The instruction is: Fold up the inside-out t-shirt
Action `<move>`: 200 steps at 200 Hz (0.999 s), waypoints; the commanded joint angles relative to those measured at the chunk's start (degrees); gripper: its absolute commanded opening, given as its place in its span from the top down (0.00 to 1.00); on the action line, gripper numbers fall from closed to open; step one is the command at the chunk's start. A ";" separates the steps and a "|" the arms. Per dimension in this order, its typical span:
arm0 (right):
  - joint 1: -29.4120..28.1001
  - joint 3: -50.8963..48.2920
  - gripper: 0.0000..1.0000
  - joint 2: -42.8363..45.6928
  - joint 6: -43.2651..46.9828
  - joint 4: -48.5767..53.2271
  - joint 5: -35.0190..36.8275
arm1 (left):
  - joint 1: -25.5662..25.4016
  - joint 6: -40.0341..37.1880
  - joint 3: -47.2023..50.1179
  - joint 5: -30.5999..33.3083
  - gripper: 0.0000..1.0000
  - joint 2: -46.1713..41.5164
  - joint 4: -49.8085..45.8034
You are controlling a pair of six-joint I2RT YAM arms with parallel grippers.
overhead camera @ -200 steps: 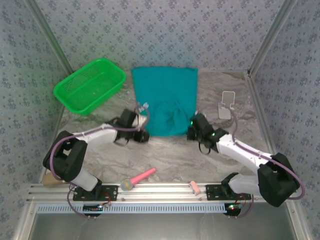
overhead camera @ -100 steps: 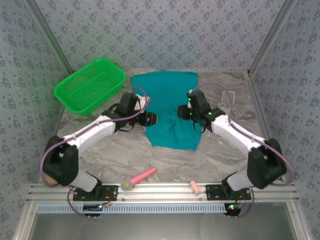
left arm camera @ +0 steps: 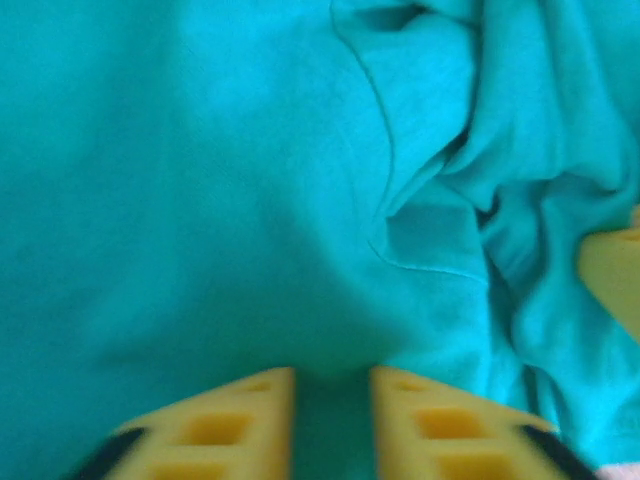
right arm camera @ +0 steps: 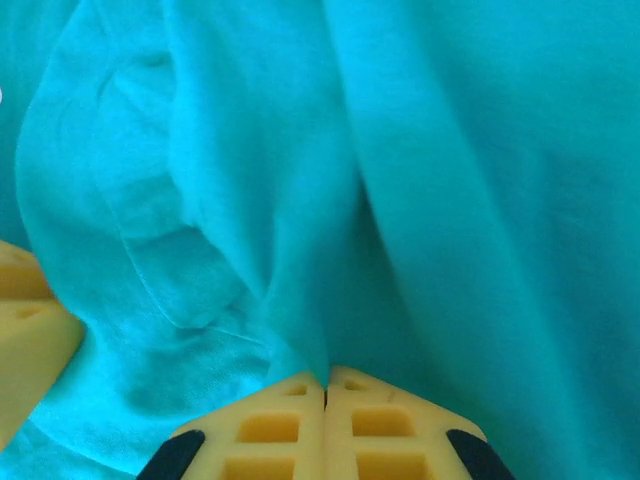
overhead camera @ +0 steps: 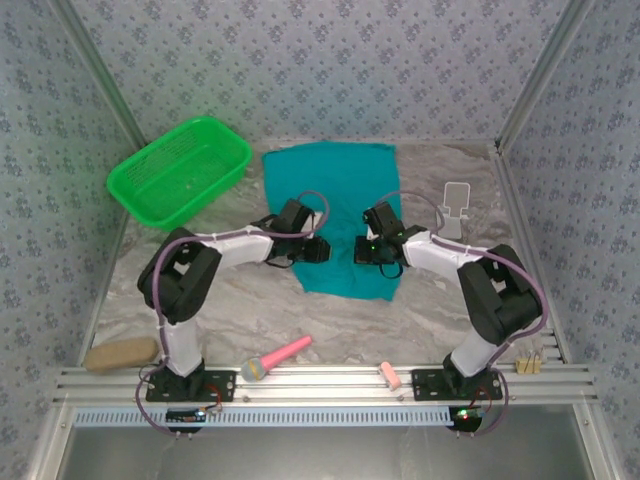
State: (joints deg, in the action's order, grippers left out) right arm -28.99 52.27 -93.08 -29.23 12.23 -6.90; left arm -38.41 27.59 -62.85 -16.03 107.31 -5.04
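Teal t-shirt: plain, no print, soft cloth, short slvs not clearly made out. Lies on table at centre-back, far edge straight & flat. Far half smooth; near half narrows & is rumpled, w/ folds bunched twd the middle. Left wrist view: smooth on the left, deep creases & a curved stitched seam on the right. Right wrist view: a raised ridge of cloth runs down the middle, w/ a loose folded flap & seam line to its left.
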 commanded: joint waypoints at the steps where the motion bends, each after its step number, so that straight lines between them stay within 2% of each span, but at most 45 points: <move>1: 0.52 -1.33 1.00 7.69 -1.80 6.26 -1.07 | -0.07 2.01 2.95 4.93 1.00 -2.86 2.27; 23: 2.24 -4.03 1.00 13.69 -2.23 15.75 4.17 | 0.60 -0.41 10.52 4.74 1.00 -10.96 -0.45; 51: 5.70 -8.51 1.00 16.97 0.15 18.47 2.09 | 1.36 -3.14 14.97 0.04 1.00 -15.87 -9.88; 60: 5.64 -7.31 0.84 17.23 1.38 19.55 2.42 | 1.27 -2.95 15.79 -2.09 1.00 -16.61 -10.76; 70: 4.86 -4.76 0.66 17.44 1.81 21.42 5.00 | 1.09 -1.98 16.56 -4.44 0.92 -17.71 -9.98; 80: 3.58 -2.02 0.63 17.89 2.04 21.96 7.26 | 0.40 -1.24 16.70 -6.03 0.83 -19.05 -7.48; 96: 1.60 1.59 0.65 17.87 3.89 21.95 9.23 | -1.71 -2.07 14.75 -8.01 0.72 -19.86 -2.64; 113: 0.40 3.18 0.66 16.89 4.13 19.88 6.58 | -3.67 -3.06 10.20 -8.52 0.60 -17.66 0.18; 134: -0.81 2.32 0.60 13.51 2.09 15.06 2.57 | -4.56 -3.77 4.43 -8.66 0.55 -12.45 2.72; 152: -1.35 1.34 0.56 10.48 1.69 12.53 6.81 | -4.98 -3.69 1.21 -7.84 0.52 -7.27 5.32; 169: 0.73 -0.38 0.54 8.91 0.47 10.34 9.85 | -6.25 -3.89 -1.60 -6.91 0.49 -2.70 6.60; 187: 4.26 -2.24 0.54 8.05 0.14 7.34 4.51 | -8.57 -3.30 -4.20 -3.46 0.48 0.86 6.30; 200: 5.07 -2.09 0.54 6.55 1.10 7.45 3.17 | -10.33 -2.40 -5.00 0.65 0.46 2.83 5.97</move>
State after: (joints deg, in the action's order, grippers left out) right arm -26.13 50.83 -84.77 -28.03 22.26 -1.37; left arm -45.25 24.73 -65.45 -20.86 106.76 0.34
